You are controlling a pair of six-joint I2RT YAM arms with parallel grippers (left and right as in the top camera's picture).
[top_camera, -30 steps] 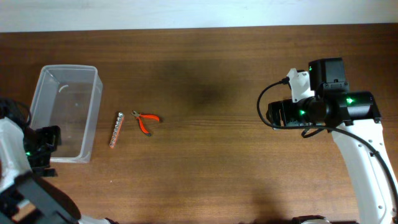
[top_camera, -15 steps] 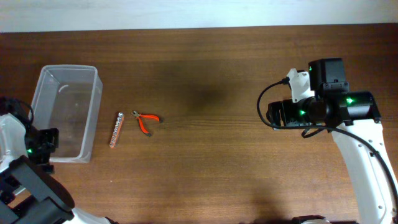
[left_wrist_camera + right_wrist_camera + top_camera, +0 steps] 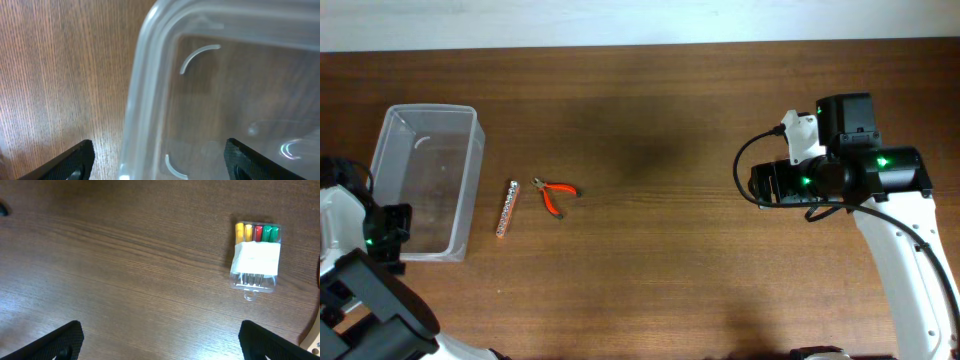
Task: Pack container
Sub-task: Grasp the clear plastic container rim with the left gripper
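The clear plastic container [image 3: 474, 180] stands empty at the table's left. My left gripper [image 3: 388, 232] is at its near left corner. In the left wrist view the fingers [image 3: 160, 167] are open and straddle the container's wall [image 3: 145, 90], not closed on it. Red-handled pliers [image 3: 556, 195] and a metal strip of bits [image 3: 507, 208] lie just right of the container. My right gripper [image 3: 160, 342] is open and empty, high above bare wood. A clear case of coloured bits [image 3: 256, 257] lies beyond it in the right wrist view; the right arm [image 3: 820, 170] hides it in the overhead view.
The dark wooden table [image 3: 650, 260] runs the full width. A white wall borders its far edge. The left arm's base fills the bottom left corner.
My left arm has lowered slightly at the container's corner. The container, the tools and the right arm have not moved.
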